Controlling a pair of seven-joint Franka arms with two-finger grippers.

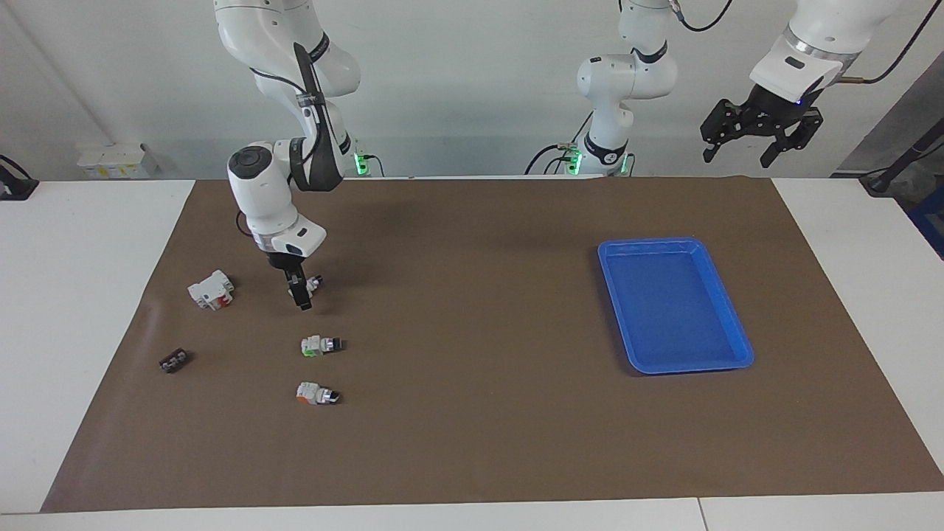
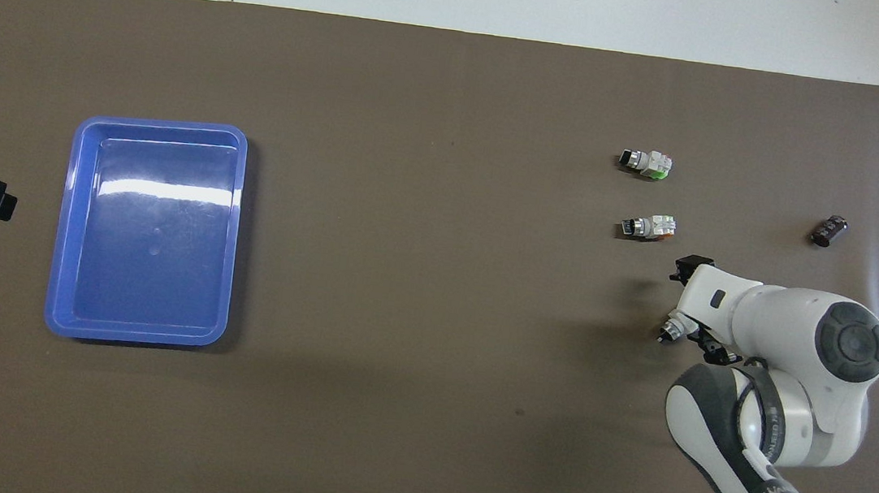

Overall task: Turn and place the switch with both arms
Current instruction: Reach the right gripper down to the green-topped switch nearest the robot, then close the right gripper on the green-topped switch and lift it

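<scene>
White body and a silver-black knob are all I can make out of the switch (image 1: 315,282). It lies on the brown mat (image 1: 479,310) toward the right arm's end of the table, nearer the robots than the two similar switches, and its green block is hidden from me. The right gripper (image 1: 299,295) is down low, just beside it and perhaps touching, but the pincer is apart, not clamped on it. I judge the step to be the first pick. To do it well I would centre the jaws across the white body and leave the knob and the hidden end free, so the other arm has something to take when the switch is turned between them. I would also lift straight up before carrying it across. Close by are a white-and-red part (image 1: 211,289) and a small black part (image 1: 175,361), both farther toward that table end. The lime-cornered switch (image 1: 321,344) and the orange-ended switch (image 1: 317,393) lie farther from the robots. None blocks a straight lift, though a sideways sweep could nudge the lime-cornered one. Next comes open mat, then the blue tray (image 1: 649,241), where I assume the switch goes. The left gripper (image 1: 739,158) waits high over the table edge past the tray, its pincer plainly apart.
</scene>
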